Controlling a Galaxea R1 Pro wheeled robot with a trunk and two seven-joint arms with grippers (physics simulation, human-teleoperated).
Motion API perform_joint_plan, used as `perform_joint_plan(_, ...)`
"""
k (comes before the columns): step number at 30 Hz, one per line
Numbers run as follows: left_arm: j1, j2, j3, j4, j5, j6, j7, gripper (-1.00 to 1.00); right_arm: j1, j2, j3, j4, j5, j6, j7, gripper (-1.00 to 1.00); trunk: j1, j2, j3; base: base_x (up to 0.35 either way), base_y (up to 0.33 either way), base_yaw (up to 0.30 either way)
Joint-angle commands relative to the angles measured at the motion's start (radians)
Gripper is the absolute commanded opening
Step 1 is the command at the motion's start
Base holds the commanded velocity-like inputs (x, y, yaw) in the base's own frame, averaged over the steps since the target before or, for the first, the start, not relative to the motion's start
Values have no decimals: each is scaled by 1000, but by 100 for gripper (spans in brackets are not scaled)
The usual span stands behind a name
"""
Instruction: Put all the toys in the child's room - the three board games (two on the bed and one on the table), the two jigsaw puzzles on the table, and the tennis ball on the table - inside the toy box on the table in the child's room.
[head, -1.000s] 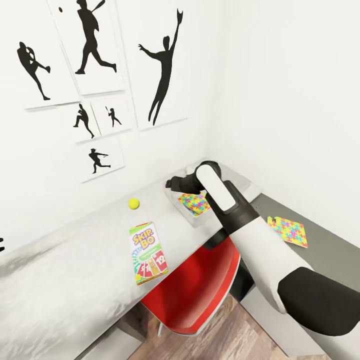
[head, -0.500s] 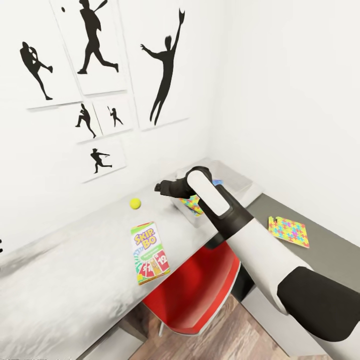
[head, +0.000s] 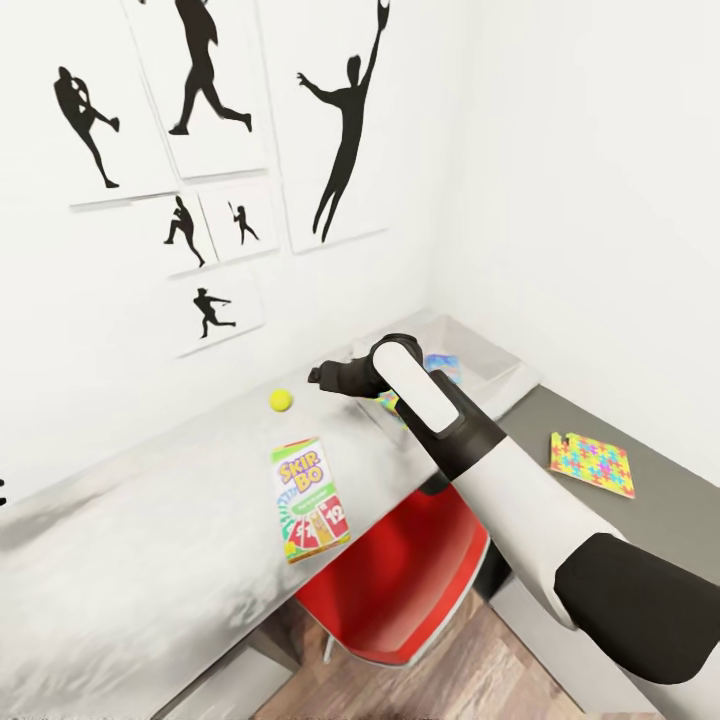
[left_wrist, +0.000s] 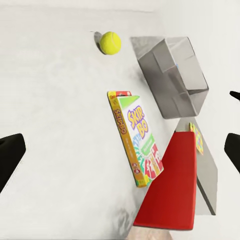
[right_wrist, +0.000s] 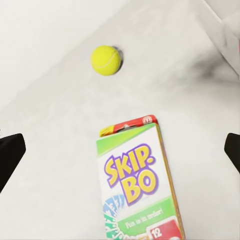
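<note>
Currently, head view: right tool hovers over the table between tennis ball and toy box; jaw state unreadable here. A jigsaw puzzle and a blue item sit in the box; Skip-Bo game, ball and second puzzle remain outside. Left wrist view: left tool spread wide, empty, well to the left of the flat Skip-Bo box. Right wrist view: right tool spread wide, empty; small yellow-green ball just beyond the Skip-Bo box.
</note>
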Motion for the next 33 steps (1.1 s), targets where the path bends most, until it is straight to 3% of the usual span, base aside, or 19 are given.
perform_joint_plan(1, -1, 0, 0, 0, -1, 11, -4, 100, -1, 0, 1, 0, -9, 0, -10, 100, 1, -2, -4, 0, 92, 70)
perform_joint_plan(13, -1, 1, 1, 1, -1, 10, -4, 100, -1, 0, 1, 7, -7, 0, -10, 100, 1, -2, -23, 0, 115, 70)
perform_joint_plan(29, -1, 1, 1, 1, -1, 9, -4, 100, -1, 0, -3, 29, 0, -4, -20, 100, 1, -2, -49, 0, 9, 70)
perform_joint_plan(33, -1, 1, 1, 1, -1, 9, -4, 100, -1, 0, -3, 45, -1, -39, -22, 100, 1, -2, -55, 0, 0, 69)
